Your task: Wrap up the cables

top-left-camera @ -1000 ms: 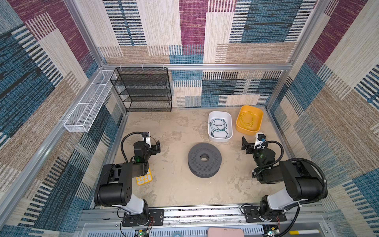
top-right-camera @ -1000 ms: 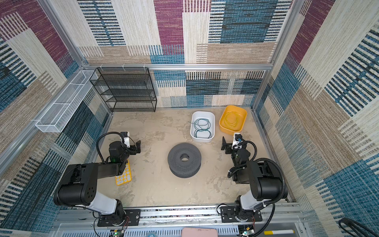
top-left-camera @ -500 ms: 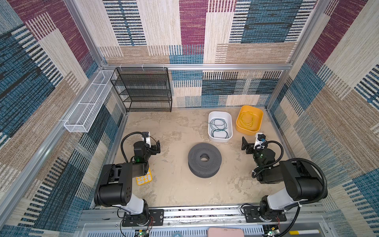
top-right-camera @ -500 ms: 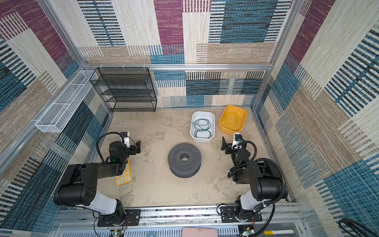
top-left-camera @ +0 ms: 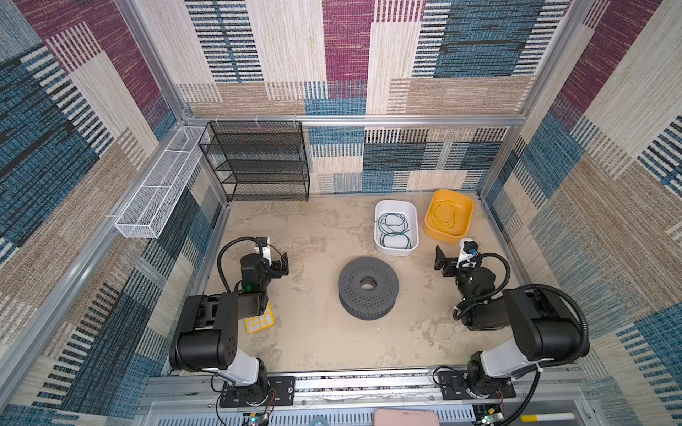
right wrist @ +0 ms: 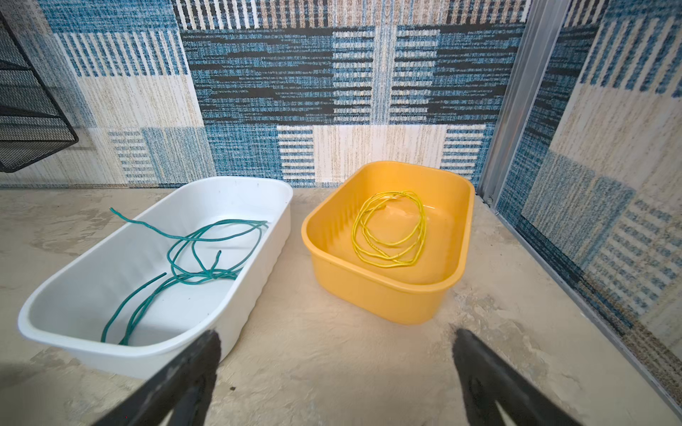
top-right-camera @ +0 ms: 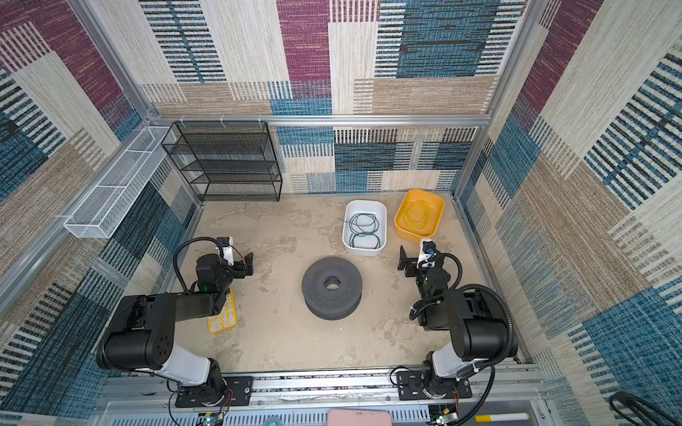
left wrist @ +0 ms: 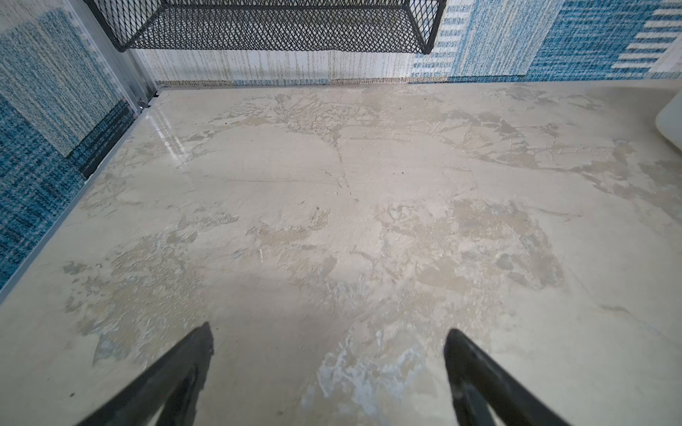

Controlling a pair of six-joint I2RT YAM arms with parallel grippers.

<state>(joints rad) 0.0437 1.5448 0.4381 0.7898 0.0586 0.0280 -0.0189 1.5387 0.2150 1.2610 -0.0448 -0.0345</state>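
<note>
Cables: dark green cable (right wrist: pixel 206 275) loose in white tub (right wrist: pixel 236 179), yellow cable (right wrist: pixel 391 261) coiled in yellow tub (right wrist: pixel 369 295) | Handling: likely light, limp, springy; best pinched where strands bunch | Pincers: left gripper (left wrist: pixel 329 328), right gripper (right wrist: pixel 337 331) both spread, empty, clear of tubs

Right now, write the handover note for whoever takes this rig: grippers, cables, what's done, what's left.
Left gripper: open, empty, over bare table.
Right gripper: open, empty, facing the two tubs.
Green cable: loose in the white tub.
Yellow cable: loosely coiled in the yellow tub.
Done: nothing; neither cable is gripped.
To do: pick up and wrap both cables.
</note>
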